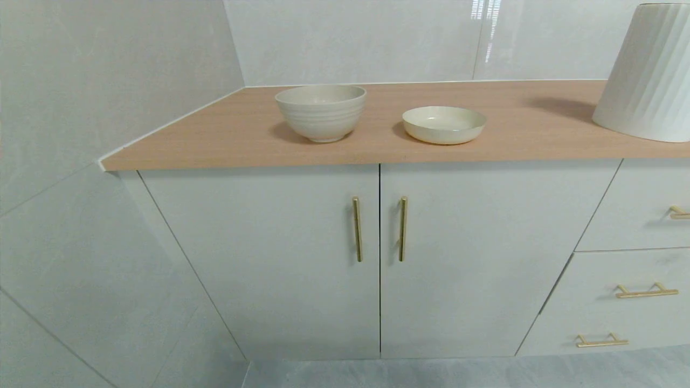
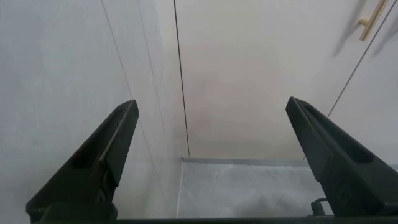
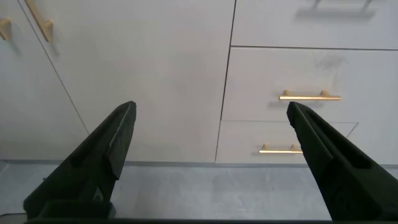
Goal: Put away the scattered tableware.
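Head view: ribbed cream bowl [image 1: 321,112] near shallow dish [image 1: 443,124].

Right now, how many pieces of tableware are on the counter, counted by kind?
deep ribbed bowl: 1
shallow dish: 1
Total: 2, both on the wooden counter

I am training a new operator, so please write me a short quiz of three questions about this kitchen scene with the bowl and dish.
1. True or false: the bowl stands to the robot's left of the dish on the countertop.
2. The two cabinet doors below are: A) both shut, B) both open, C) one open.
3. Fill in: the left pincer and the right pincer are both ____.
Key: 1 true; 2 A; 3 open.
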### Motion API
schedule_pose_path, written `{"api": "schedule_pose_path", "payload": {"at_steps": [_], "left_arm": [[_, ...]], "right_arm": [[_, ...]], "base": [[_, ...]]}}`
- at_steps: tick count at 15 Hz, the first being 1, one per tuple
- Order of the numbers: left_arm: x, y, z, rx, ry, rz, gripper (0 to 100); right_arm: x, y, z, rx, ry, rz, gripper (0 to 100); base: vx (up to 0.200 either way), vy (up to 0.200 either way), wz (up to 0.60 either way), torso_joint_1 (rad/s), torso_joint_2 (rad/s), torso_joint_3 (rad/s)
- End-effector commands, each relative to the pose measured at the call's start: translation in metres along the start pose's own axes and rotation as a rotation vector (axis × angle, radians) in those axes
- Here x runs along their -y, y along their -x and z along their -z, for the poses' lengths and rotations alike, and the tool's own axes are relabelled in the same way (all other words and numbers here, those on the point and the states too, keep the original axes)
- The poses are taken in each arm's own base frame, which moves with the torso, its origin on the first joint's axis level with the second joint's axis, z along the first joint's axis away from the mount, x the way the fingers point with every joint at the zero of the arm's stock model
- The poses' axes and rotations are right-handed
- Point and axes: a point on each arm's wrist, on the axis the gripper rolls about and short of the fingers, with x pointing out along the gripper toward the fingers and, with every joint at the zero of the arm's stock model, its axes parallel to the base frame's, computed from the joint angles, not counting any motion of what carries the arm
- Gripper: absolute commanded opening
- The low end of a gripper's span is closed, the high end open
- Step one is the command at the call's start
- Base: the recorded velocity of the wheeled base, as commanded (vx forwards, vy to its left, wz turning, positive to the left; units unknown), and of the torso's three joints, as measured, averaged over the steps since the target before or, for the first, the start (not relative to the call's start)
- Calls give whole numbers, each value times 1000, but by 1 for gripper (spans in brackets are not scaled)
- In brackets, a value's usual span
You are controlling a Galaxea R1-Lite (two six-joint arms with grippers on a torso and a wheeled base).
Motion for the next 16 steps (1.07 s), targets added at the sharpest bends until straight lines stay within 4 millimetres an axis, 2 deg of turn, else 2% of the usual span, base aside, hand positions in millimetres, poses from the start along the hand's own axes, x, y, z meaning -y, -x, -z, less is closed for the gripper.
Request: {"api": "schedule_pose_path", "payload": {"at_steps": [1, 2, 3, 4, 5, 6, 9, 10, 13, 14, 16], "left_arm": [[0, 0, 0, 0, 1, -1, 100], [0, 0, 0, 0, -1, -1, 100], [0, 0, 0, 0, 1, -1, 100], [0, 0, 0, 0, -1, -1, 100], [0, 0, 0, 0, -1, -1, 100], [0, 0, 0, 0, -1, -1, 100], [0, 0, 0, 0, 1, -1, 100], [0, 0, 0, 0, 1, -1, 100], [0, 0, 0, 0, -1, -1, 100], [0, 0, 0, 0, 1, -1, 100], [0, 0, 0, 0, -1, -1, 100]], "right_arm": [[0, 0, 0, 2, 4, 0, 100], [0, 1, -5, 23, 0, -2, 100], [1, 7, -26, 102, -10, -19, 100], [1, 11, -66, 131, -50, -132, 100], [0, 4, -86, 84, -46, -224, 100], [-2, -11, -102, 10, -51, -320, 100], [-10, -82, -133, -248, -99, -549, 100], [-19, -108, -145, -305, -105, -646, 100], [-59, -165, -157, -423, -106, -833, 100], [-86, -196, -157, -456, -103, -898, 100], [-109, -231, -155, -477, -147, -912, 100]], "base": [[0, 0, 0, 0, 0, 0], [0, 0, 0, 0, 0, 0], [0, 0, 0, 0, 0, 0], [0, 0, 0, 0, 0, 0], [0, 0, 0, 0, 0, 0], [0, 0, 0, 0, 0, 0], [0, 0, 0, 0, 0, 0], [0, 0, 0, 0, 0, 0], [0, 0, 0, 0, 0, 0], [0, 0, 0, 0, 0, 0], [0, 0, 0, 0, 0, 0]]}}
